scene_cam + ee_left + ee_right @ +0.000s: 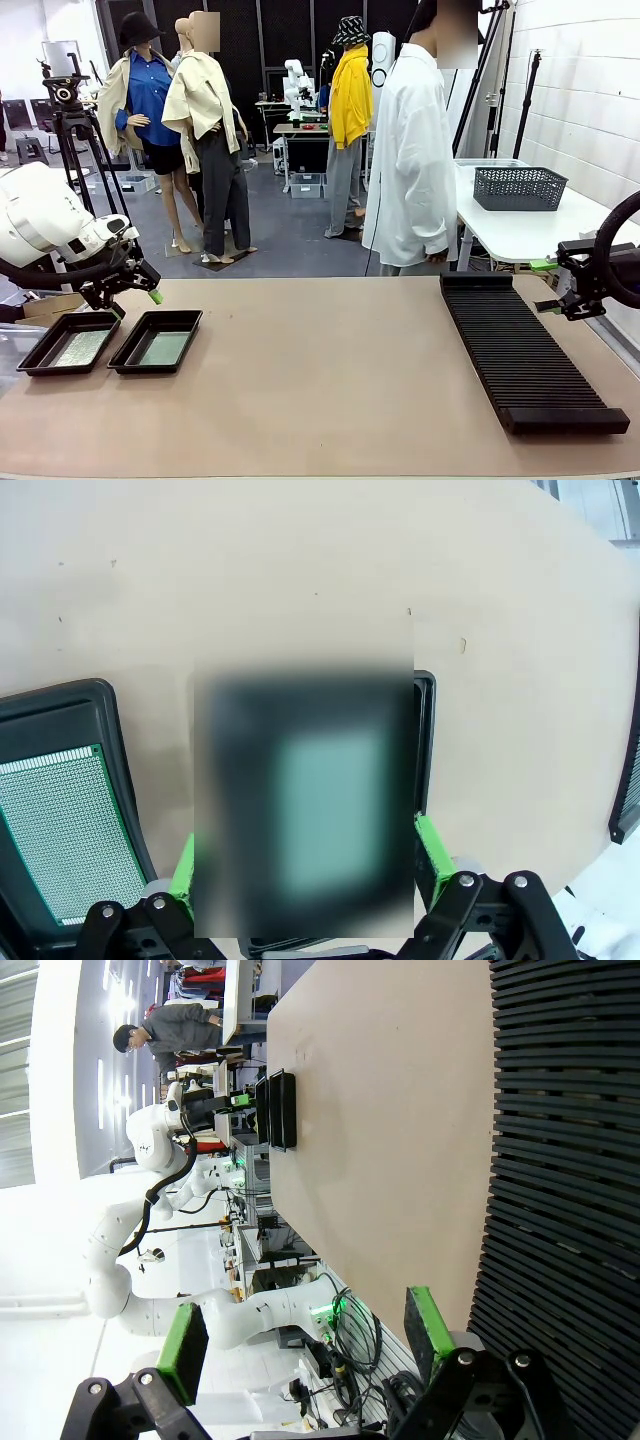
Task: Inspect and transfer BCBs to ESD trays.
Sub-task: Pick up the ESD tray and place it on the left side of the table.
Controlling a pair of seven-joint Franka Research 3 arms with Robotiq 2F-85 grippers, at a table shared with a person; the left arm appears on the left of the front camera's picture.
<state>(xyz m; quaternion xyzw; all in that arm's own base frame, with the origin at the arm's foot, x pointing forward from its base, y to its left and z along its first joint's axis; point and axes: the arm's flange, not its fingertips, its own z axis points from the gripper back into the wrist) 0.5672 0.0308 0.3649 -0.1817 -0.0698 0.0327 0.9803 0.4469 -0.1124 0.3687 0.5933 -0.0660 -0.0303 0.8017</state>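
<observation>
Start with the table: your two ESD trays sit side by side at its left end, touching or nearly so, long axes running away from the robot toward the person's side. Well apart, at the right end, lies the long black slotted rack, long axis also front to back; its slots look empty from the front view.

Left gripper hovers just above the right-hand tray, fingers spread wide with nothing between them. In the left wrist view the green pads straddle the tray directly below, though that tray is blurred there; a pale green patch inside it is consistent with a board. This arm is by far the nearer to the trays.

Right gripper hangs off the right edge of the rack, jaws fully apart and empty; its wrist view looks along the rack's ribs.

Contents: each tray holds one BCB, lying flat on the floor, long axis matching the tray's. The neighbouring tray's board shows a fine perforated grid with a row of edge contacts.

Judgement: both trays filled, rack bare, so transfer appears complete or close to it; you have no further board in sight to pick.
</observation>
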